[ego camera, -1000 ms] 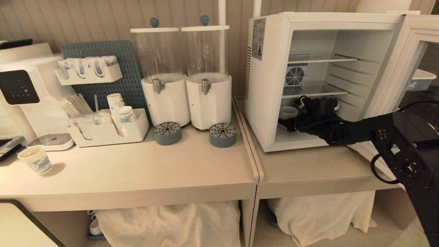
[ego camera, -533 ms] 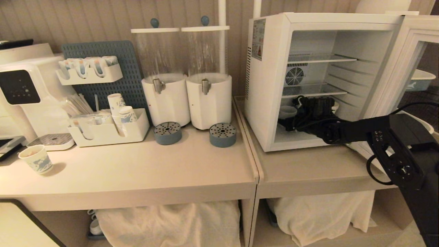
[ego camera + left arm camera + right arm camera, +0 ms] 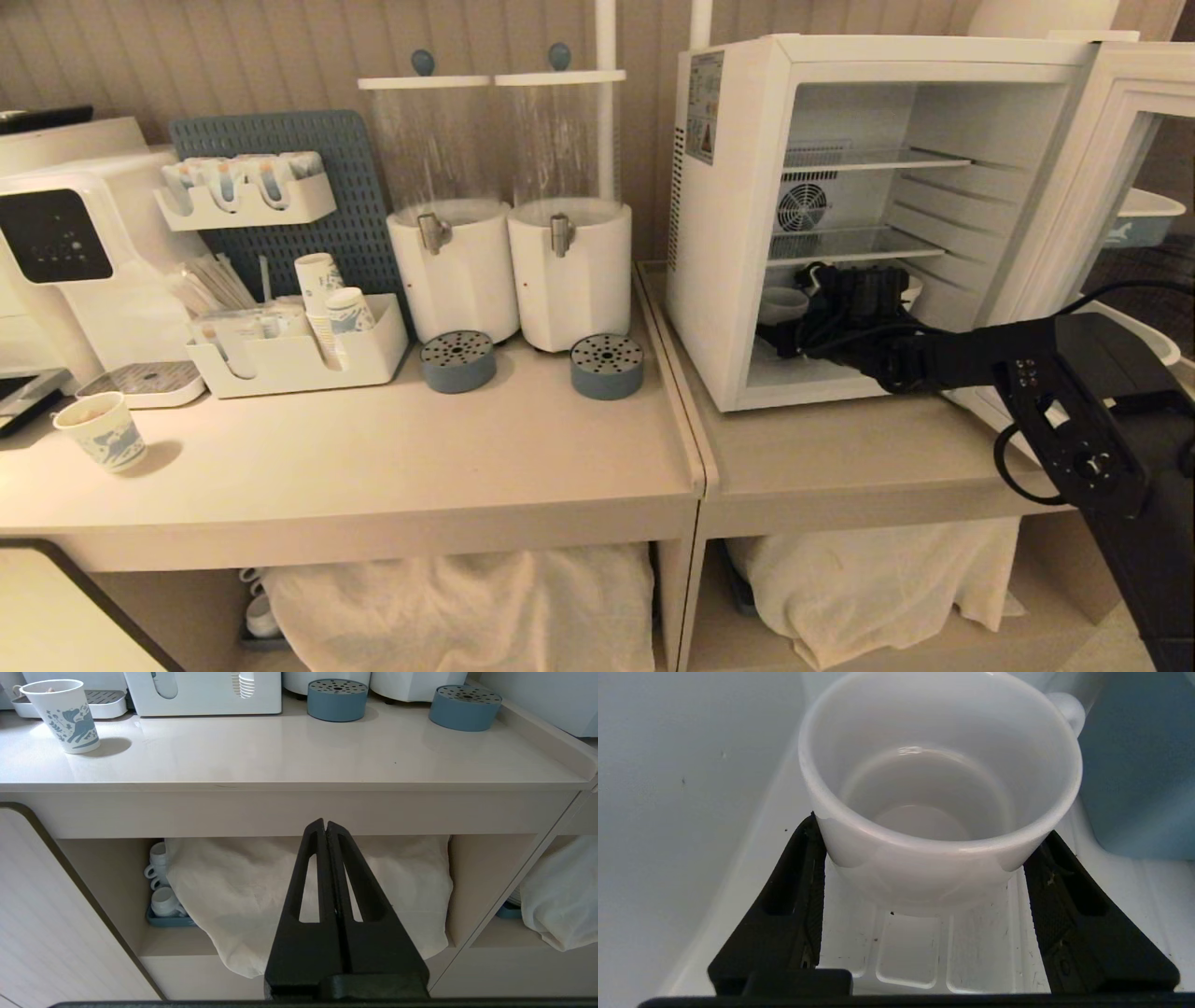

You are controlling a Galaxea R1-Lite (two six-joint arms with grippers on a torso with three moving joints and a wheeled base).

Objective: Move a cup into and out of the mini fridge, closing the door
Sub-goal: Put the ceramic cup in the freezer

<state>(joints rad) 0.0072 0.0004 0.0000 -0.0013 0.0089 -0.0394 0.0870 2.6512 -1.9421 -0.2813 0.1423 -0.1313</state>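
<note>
The mini fridge (image 3: 738,233) stands on the right counter with its door (image 3: 1102,168) swung wide open to the right. On its bottom level sits the small white cup (image 3: 782,303), upright near the left wall. My right gripper (image 3: 795,322) reaches in from the right. In the right wrist view its black fingers (image 3: 808,872) press both sides of the cup (image 3: 941,779), low over the ribbed fridge floor (image 3: 906,952). The cup is empty, with a small handle on its far side. My left gripper (image 3: 325,823) hangs shut and empty below the counter's front edge.
Two clear shelves (image 3: 854,247) span the fridge above the gripper. A pale blue surface (image 3: 1134,765) lies close beside the cup. On the left counter stand two drink dispensers (image 3: 509,271), a cup organiser (image 3: 299,355) and a printed paper cup (image 3: 101,431).
My right arm's elbow has shifted slightly left and down. The gripper and the cup have stayed in place inside the fridge. The left arm has not moved.
</note>
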